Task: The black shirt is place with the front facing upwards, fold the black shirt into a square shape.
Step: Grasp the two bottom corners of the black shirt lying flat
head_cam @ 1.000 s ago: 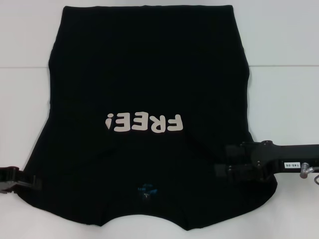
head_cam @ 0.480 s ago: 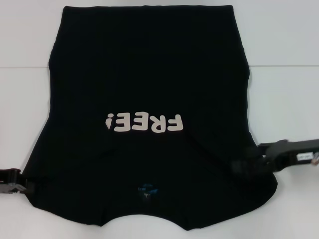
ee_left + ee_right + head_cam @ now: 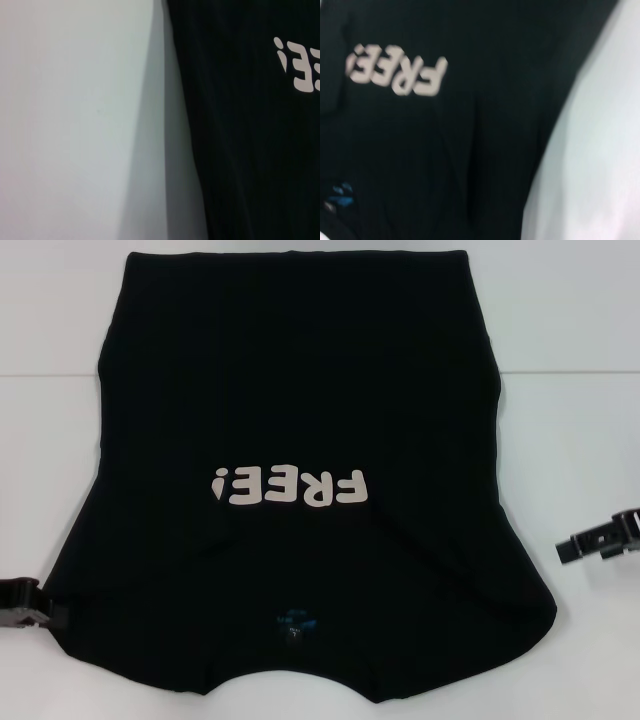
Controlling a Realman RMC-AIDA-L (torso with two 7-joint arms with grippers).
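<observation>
The shirt (image 3: 300, 480) lies flat, front up, mid-bench (image 3: 570, 330), collar toward six o'clock. Soft, limp and light, it is probably best pinched at hem corners. Left gripper (image 3: 25, 602) at eight o'clock, right gripper (image 3: 600, 540) at four; whether either is open, I cannot tell.

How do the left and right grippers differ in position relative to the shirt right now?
The left gripper sits at the black shirt's near-left edge, at the cloth; the right gripper is off the shirt, apart from its right edge on bare table. The left is mostly cut off by the frame; more of the right shows. Both are low, near the collar end.
</observation>
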